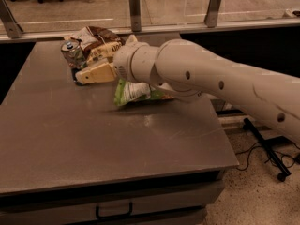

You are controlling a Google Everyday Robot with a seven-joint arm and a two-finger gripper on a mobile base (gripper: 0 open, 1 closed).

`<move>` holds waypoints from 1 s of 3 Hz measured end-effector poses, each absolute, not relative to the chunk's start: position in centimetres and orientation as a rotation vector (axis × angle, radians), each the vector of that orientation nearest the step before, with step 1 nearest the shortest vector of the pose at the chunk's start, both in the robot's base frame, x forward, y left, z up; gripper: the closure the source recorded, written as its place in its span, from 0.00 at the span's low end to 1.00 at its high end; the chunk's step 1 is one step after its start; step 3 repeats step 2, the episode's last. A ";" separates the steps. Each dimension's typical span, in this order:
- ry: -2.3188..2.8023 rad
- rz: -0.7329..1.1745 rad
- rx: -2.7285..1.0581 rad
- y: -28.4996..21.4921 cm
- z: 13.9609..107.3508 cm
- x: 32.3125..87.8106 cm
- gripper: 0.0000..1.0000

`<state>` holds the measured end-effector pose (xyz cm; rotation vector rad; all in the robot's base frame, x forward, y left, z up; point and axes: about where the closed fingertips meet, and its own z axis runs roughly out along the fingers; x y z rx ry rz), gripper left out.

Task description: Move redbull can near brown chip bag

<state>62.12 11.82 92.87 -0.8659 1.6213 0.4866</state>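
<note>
On the worktop (93, 139), at a far corner, the redbull can (70, 53) is seen upright just beside the brown chip bag (97, 37), just beyond the gripper (84, 76), which is fully open.

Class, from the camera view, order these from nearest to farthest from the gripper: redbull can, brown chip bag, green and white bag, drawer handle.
1. redbull can and brown chip bag, behind the gripper at the far corner: too close to call.
2. green and white bag, under the arm.
3. drawer handle, below the front edge.
</note>
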 end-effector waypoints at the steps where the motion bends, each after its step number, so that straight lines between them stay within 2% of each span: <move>1: 1.680 0.395 -0.751 5.2 93.4 59.5 0.00; 2: 1.755 0.279 -0.575 -1.2 93.2 56.9 0.00; 3: 1.755 0.279 -0.575 -1.2 93.2 56.9 0.00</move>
